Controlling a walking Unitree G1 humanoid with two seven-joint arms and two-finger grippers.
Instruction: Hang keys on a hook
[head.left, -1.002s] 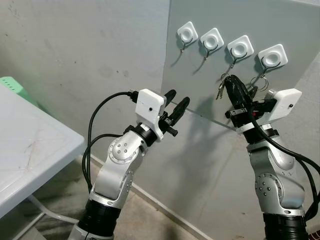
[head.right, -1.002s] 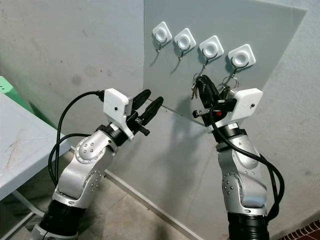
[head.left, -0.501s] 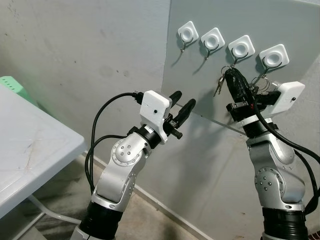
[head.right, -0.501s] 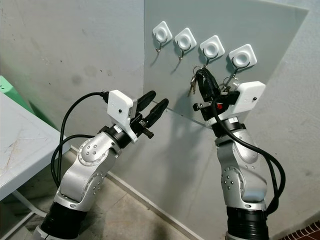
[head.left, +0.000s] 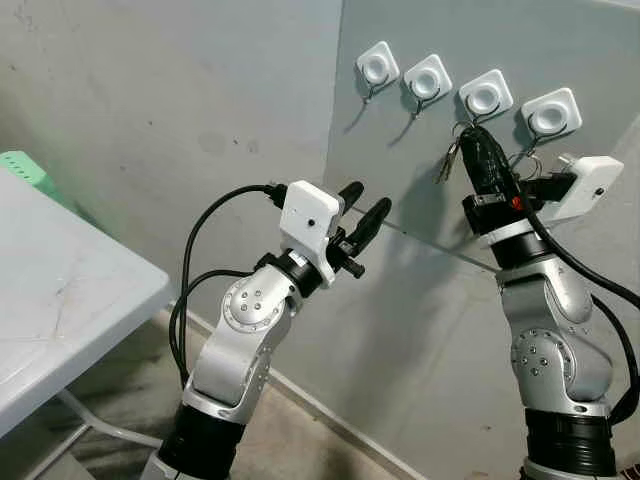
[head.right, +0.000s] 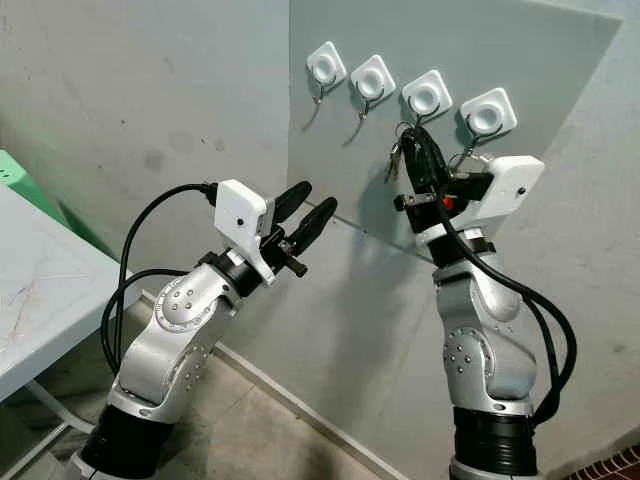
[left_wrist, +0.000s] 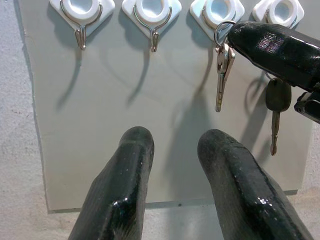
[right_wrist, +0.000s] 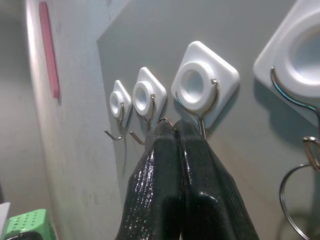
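Four white hooks sit in a row on a grey panel (head.left: 400, 150). My right gripper (head.left: 470, 135) is shut on a key ring with silver keys (left_wrist: 222, 75) and holds the ring right at the third hook (head.left: 485, 97). In the right wrist view the shut fingertips (right_wrist: 172, 127) touch that hook's wire (right_wrist: 202, 82). A second, dark-headed key (left_wrist: 276, 97) hangs from the fourth hook (head.left: 551, 112). My left gripper (head.left: 365, 198) is open and holds nothing, below the two left hooks (left_wrist: 80, 10) and apart from the panel.
A white table (head.left: 60, 290) stands at the left with a green crate (head.left: 30, 170) behind it. The panel leans against a grey wall, with its lower edge (head.left: 430, 245) just beyond my left gripper. The floor lies below.
My right gripper has barely moved and still holds the keys up at the third hook. The left arm shifted a little to the right, still open.
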